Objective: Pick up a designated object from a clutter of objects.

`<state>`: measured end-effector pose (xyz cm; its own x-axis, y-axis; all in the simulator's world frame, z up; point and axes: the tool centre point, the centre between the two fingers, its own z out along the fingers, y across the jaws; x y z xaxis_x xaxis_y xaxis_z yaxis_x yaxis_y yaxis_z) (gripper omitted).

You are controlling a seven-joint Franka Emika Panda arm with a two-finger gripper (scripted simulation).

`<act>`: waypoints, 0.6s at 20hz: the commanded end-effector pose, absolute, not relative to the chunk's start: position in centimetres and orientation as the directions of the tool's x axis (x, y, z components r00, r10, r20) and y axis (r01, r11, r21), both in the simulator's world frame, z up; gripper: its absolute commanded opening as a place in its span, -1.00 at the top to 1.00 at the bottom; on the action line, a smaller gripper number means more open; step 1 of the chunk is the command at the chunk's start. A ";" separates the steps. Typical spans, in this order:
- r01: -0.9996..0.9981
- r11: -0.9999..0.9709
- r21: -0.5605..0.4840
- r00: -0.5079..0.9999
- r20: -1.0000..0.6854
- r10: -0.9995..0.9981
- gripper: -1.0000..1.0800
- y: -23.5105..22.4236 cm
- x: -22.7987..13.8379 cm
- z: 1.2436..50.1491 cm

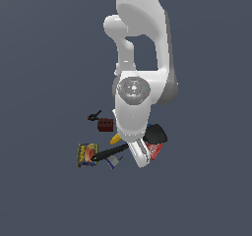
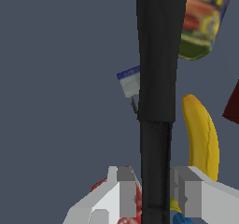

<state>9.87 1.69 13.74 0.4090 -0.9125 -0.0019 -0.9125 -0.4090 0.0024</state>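
Note:
The black spatula (image 1: 110, 152) lies slantwise among the clutter, with its broad head (image 1: 156, 132) toward the exterior view's right. Its handle end reaches the blue-yellow meat tin (image 1: 87, 154). In the wrist view the handle (image 2: 156, 78) runs straight between my two fingers. My gripper (image 2: 155, 188) is shut on it, with a white finger (image 2: 122, 190) against each side. In the exterior view the gripper (image 1: 135, 149) sits under the arm's wrist, at the handle near the head. Whether the spatula is off the ground I cannot tell.
A yellow banana (image 2: 200, 139) (image 1: 115, 138) lies beside the handle. The meat tin (image 2: 203, 17) is at the handle's far end. A dark red block (image 1: 105, 126), a small clamp (image 1: 93, 116), a red box (image 1: 155, 150) and a small blue-white item (image 2: 130, 80) lie close around.

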 end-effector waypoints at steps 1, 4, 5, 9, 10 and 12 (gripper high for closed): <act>-0.912 -0.409 0.000 0.409 -0.001 -0.912 1.00 2.2 8.9 16.0; -0.912 -0.409 0.000 0.409 -0.001 -0.912 1.00 2.8 7.6 18.8; -0.912 -0.409 0.000 0.409 -0.001 -0.912 1.00 3.0 7.1 19.7; -0.912 -0.409 0.000 0.409 -0.001 -0.912 1.00 3.9 5.4 23.5; -0.913 -0.409 0.000 0.409 -0.001 -0.913 1.00 4.1 4.9 24.5; -0.913 -0.409 0.000 0.409 -0.001 -0.913 1.00 4.5 4.0 26.5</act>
